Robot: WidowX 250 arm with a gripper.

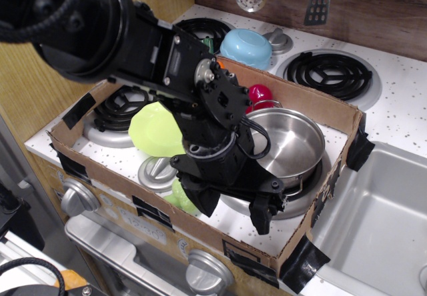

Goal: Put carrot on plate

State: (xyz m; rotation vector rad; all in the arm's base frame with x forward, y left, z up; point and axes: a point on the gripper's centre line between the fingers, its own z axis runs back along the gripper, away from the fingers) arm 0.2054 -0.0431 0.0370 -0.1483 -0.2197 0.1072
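Observation:
The lime-green plate lies tilted in the cardboard-edged area, left of the arm, partly over a burner. My gripper hangs over the front of the box, between the plate and the steel pot. Its two black fingers stand well apart with nothing between them. A small orange bit shows at the box's back edge behind the arm; it may be the carrot, and the rest is hidden by the arm.
A lumpy light-green toy vegetable lies under my left finger. A red object sits behind the pot. A light blue bowl stands at the back. The cardboard wall rings the area; a sink is at right.

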